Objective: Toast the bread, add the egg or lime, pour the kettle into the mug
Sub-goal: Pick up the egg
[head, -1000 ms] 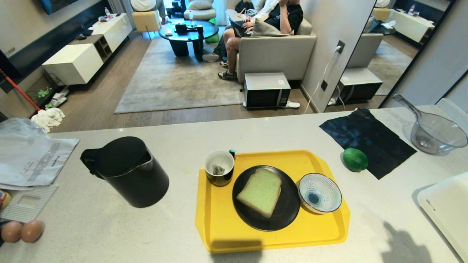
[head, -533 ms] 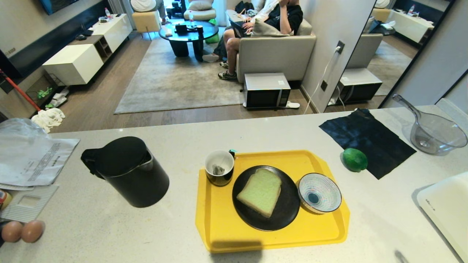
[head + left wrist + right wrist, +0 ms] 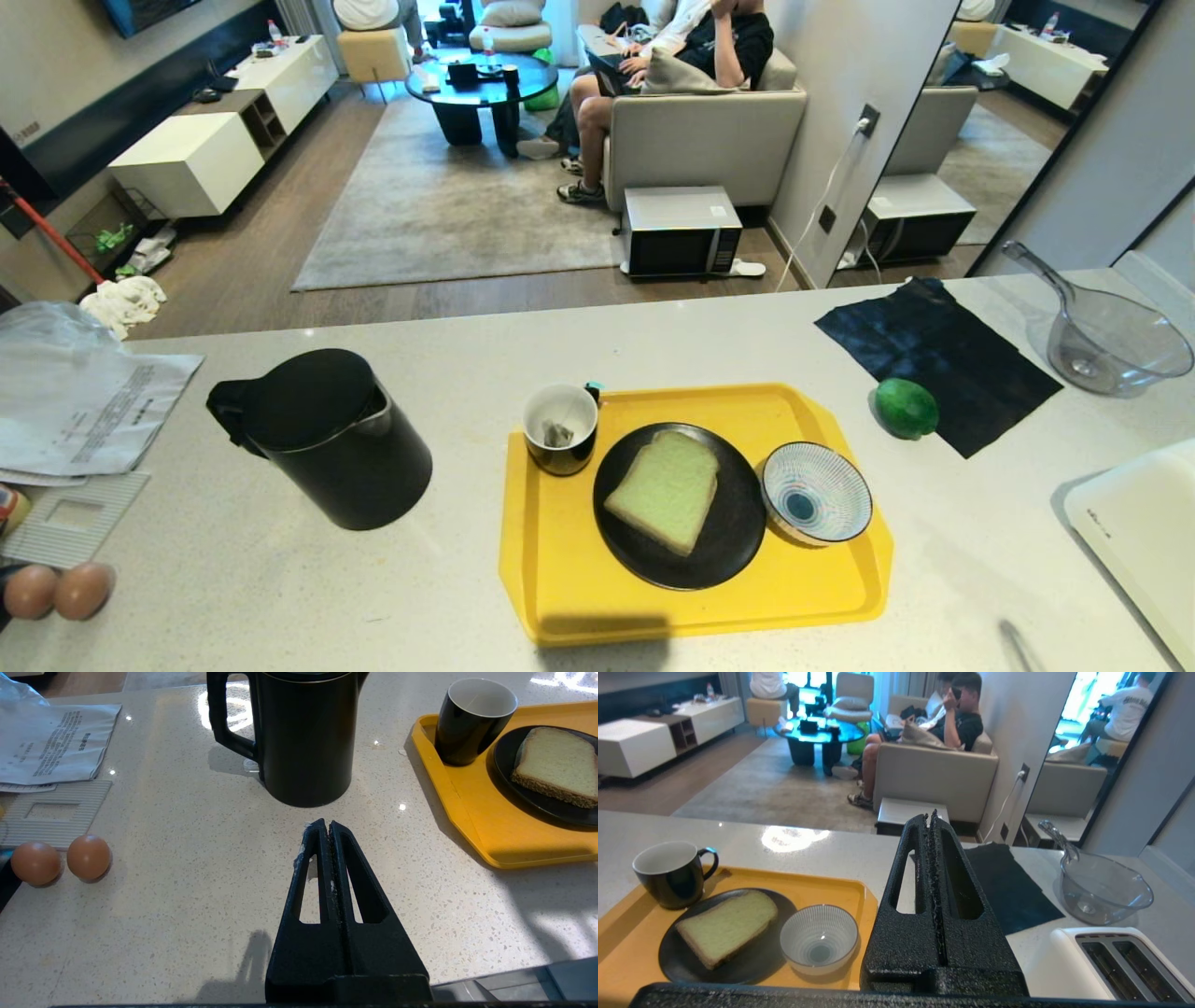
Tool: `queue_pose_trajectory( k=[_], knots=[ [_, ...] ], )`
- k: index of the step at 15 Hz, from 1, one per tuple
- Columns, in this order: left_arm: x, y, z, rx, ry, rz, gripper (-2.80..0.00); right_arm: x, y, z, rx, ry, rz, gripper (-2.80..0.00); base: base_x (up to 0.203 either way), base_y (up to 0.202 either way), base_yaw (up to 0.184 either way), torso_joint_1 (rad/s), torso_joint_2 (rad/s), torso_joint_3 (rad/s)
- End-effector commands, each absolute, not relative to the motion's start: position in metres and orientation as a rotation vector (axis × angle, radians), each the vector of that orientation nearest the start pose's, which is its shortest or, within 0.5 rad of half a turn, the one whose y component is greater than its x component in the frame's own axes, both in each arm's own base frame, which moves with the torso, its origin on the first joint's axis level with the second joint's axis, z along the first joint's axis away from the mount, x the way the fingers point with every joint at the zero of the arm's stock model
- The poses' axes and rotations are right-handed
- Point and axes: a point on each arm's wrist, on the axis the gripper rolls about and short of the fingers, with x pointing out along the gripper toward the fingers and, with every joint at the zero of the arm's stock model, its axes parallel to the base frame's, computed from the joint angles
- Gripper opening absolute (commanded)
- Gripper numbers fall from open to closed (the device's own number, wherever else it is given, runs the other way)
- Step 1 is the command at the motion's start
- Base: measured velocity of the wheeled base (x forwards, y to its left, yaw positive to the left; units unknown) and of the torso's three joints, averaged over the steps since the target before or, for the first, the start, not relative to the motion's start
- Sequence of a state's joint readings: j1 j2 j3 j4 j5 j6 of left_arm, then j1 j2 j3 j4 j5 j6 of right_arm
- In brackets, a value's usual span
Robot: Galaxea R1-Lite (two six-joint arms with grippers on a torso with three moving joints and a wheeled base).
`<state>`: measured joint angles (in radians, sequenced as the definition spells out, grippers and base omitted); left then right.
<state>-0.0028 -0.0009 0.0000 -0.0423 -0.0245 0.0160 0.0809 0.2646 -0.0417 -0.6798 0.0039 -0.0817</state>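
Since a second ago, only the shadow at the counter's near right edge has changed, shrinking from a broad dark shape to a thin sliver; every object on the counter lies where it was. Nearest, the left gripper (image 3: 328,828) hangs above bare counter (image 3: 233,579) with its jaws clenched on nothing, pointing at the kettle (image 3: 327,437). The right gripper (image 3: 930,819) is likewise pressed shut and empty, raised over the counter between the yellow tray (image 3: 560,579) and the white toaster (image 3: 1115,961). Two brown eggs (image 3: 56,591) sit at the near left edge. On the tray, the bread (image 3: 665,490) lies flat on a black plate (image 3: 728,551), with the striped bowl (image 3: 817,493) just to its right and the mug (image 3: 560,429) upright at the tray's far left corner. Left of the tray, apart from it, the kettle stands lidded. Right of the tray, the lime (image 3: 906,408) rests at the edge of a dark cloth (image 3: 934,355). Farther right sits a clear bowl (image 3: 1111,345). Beyond the counter, a person (image 3: 709,47) sits on a sofa.
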Motion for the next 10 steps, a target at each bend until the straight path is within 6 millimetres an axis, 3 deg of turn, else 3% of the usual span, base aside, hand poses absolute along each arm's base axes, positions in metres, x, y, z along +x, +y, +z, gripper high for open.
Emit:
queue_pose_trajectory(
  k=[1, 8, 10],
  knots=[
    [-0.0217, -0.0005, 0.0752, 0.017, -0.028, -0.027, -2.80, -0.0082, -0.0006, 0.1494, -0.063, -0.442, 0.061, -2.80, 0.000, 0.000, 0.000, 0.000, 0.00, 0.000],
    [-0.0217, -0.0005, 0.0752, 0.017, -0.028, -0.026, -2.80, -0.0068, -0.0020, 0.1497, -0.058, -0.437, 0.105, -2.80, 0.000, 0.000, 0.000, 0.000, 0.00, 0.000],
    [-0.0217, -0.0005, 0.0752, 0.016, -0.028, -0.027, -2.80, -0.0050, -0.0028, 0.1452, -0.049, -0.387, 0.046, -2.80, 0.000, 0.000, 0.000, 0.000, 0.00, 0.000]
  ],
)
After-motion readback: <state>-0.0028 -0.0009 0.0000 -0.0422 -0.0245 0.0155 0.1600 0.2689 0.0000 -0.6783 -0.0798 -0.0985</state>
